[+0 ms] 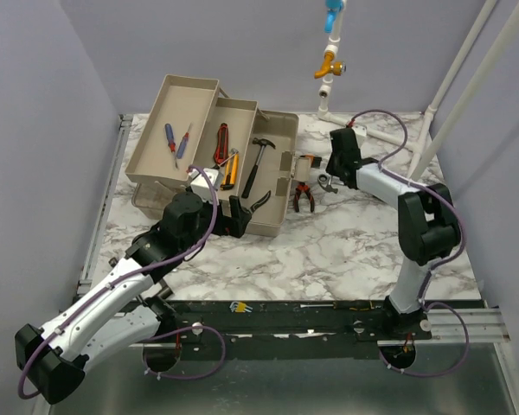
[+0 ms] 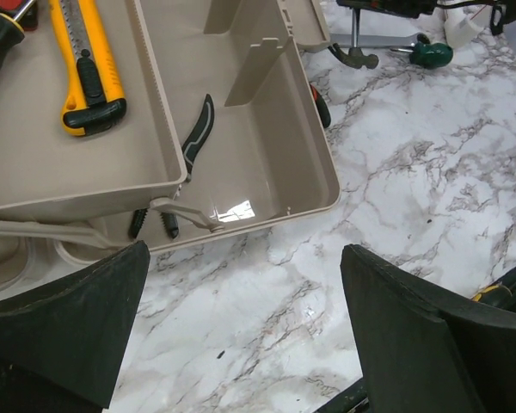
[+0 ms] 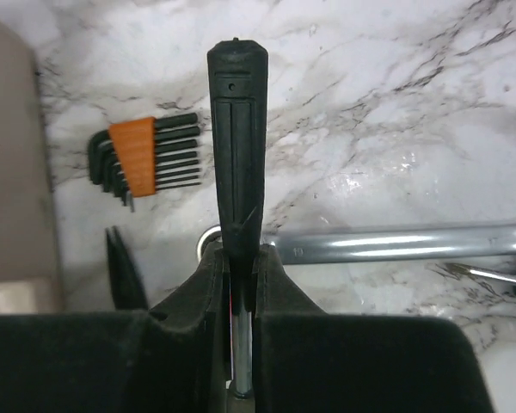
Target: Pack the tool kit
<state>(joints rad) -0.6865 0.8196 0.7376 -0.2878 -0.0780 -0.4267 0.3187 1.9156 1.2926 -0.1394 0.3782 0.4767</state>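
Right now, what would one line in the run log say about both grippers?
left gripper: open, above table beside toolbox | right gripper: shut on black-handled tool | wrench, hex keys: on table

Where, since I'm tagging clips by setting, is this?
Probably a robotics lab cell, not a workshop: plain grey walls box in a marble-look table, and two robot arms are bolted to its near edge.

No text, label, brand or number can be read on the toolbox (image 1: 281, 138) or elsewhere.
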